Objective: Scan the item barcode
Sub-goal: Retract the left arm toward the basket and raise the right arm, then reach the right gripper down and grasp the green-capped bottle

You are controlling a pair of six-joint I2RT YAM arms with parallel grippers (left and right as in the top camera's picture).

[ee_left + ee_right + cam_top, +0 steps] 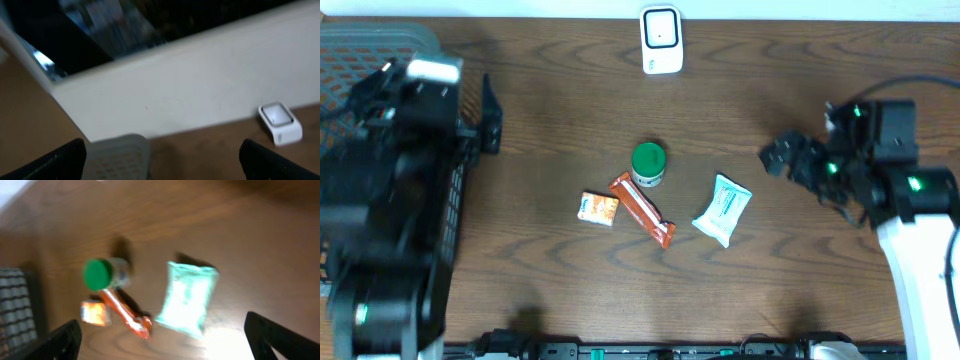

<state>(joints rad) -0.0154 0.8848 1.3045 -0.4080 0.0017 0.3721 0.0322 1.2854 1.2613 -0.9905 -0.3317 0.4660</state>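
left fingers (60, 160) spread wide, nothing betw them, up over the grey basket (380, 45) at the tabletop's (540, 120) left edge. right fingers (280, 335) also wide & empty, at the right side, well apart from the items. mid tabletop: green-lid jar (648, 165), orange bar (642, 210) just beside it, sm orange packet (598, 207) left of the bar, teal-white pouch (722, 210) to the right. white scanner (661, 40) sits at the far edge.

Green jar lid (648, 158); orange bar (642, 210), packet (598, 207); pale mint pouch (722, 209); white scanner (661, 40); dark woodgrain table (550, 110).
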